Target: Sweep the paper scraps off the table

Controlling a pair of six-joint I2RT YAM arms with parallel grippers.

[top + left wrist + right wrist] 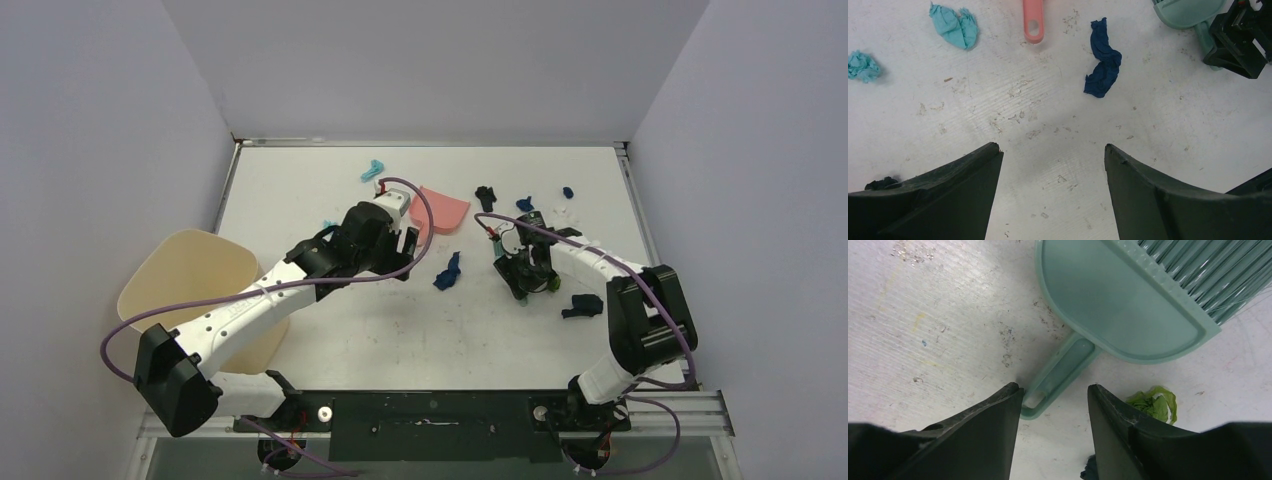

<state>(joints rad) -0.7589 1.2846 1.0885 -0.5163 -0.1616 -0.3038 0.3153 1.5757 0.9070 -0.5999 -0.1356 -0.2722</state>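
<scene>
My left pincer is released, its fingers spread wide above bare counter, just on the near side of the pink dustpan. My right pincer is down at the teal hand brush, which lies to the right of the dustpan and nearer my bases. The fingers stand either side of the end of the brush's handle. One finger is against it and a gap shows at the other, so I cannot tell whether I am clenched on it.

The paper scraps lie scattered on the counter around the dustpan. A dark blue one is just in front of it, teal ones are to its left and farther back, and black and blue ones are to its right. A green wad sits beside the brush handle, and another dark scrap lies further right and nearer. The beige bin stands well to the dustpan's left.
</scene>
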